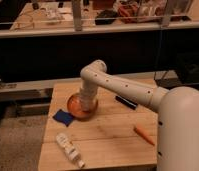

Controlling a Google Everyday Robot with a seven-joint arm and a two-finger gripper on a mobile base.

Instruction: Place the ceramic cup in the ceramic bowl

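- Desk [113,137]: light wood, centre to lower frame, carries everything below.
- Lower left of frame: clear plastic bottle [68,148] lies on its side near the desk's front-left edge, well apart from the bowl.
- Left of centre: small dark-blue cloth [63,117] lies flat, just beside the bowl's lower-left rim; cannot tell if it touches.
- Centre-left: ceramic bowl [73,104], glossy orange-brown, shallow, sits on the desk's back-left part.
- Tool [87,103] is straight over the bowl, low, at or inside the rim line. The arm's wrist comes down vertically from the elbow at upper centre and hides the bowl's middle.
- Tool state: cannot tell. It points down into the bowl and the wrist covers it.
- Ceramic cup: not visible on its own. My guess is it sits at the tool, in or just above the bowl, behind the wrist. Unconfirmed.
- Right of centre: dark, slim object [126,102] lies on the desk behind the forearm; can't identify it.
- Lower right: carrot [143,134] lies on the desk near the robot's white body, well apart from the bowl.
- Progress, as a judgement: transport looks done and the arm is at the drop point. Left: release the cup if not already done, confirm it rests in the bowl, lift clear.
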